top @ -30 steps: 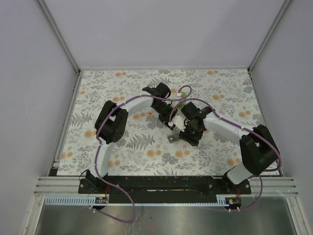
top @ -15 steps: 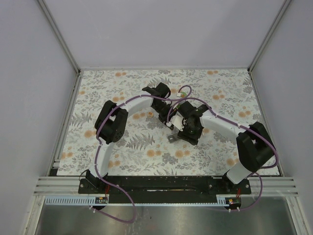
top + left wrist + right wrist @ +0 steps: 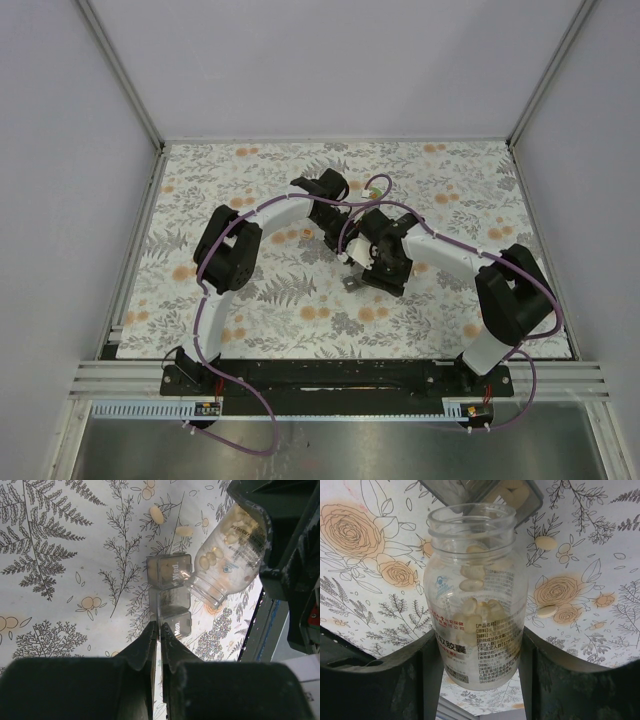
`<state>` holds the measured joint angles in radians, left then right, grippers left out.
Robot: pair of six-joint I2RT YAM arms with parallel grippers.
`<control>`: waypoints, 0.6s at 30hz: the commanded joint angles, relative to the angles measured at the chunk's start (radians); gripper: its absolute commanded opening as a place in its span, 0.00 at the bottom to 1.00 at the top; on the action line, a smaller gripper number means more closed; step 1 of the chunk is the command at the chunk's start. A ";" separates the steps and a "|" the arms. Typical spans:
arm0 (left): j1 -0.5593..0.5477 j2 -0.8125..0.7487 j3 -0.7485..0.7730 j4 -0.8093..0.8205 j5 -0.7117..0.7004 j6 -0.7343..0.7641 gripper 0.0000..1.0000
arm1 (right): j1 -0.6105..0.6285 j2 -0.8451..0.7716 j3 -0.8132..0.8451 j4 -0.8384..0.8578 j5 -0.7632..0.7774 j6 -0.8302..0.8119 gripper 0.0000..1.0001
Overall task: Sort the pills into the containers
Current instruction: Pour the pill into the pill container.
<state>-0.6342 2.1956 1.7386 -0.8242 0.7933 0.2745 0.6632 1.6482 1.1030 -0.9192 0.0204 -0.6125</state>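
The floral-covered table [image 3: 200,180] is bearing both arms, which are meeting near its middle. The right gripper [image 3: 479,645] is clamping the clear pill bottle [image 3: 475,610], one finger on each side of the labelled body. The bottle is tilting, its open mouth pointing at the pill organizer [image 3: 170,600], just beside the open cell. The left gripper [image 3: 159,636] is pinching shut on the organizer's thin upright lid, between the Wed and Mon cells. Two loose pills [image 3: 156,514] are lying on the cloth just past the organizer.
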 commanded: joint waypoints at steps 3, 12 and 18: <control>-0.007 -0.010 0.019 -0.003 0.041 0.019 0.00 | 0.026 0.012 0.061 -0.027 0.049 -0.015 0.00; -0.007 -0.011 0.024 -0.003 0.041 0.017 0.00 | 0.042 0.025 0.083 -0.053 0.085 -0.015 0.00; -0.009 -0.008 0.021 -0.001 0.043 0.015 0.00 | 0.055 0.035 0.089 -0.063 0.101 -0.018 0.00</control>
<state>-0.6369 2.1956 1.7386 -0.8299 0.7979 0.2741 0.7002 1.6737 1.1484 -0.9562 0.0887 -0.6151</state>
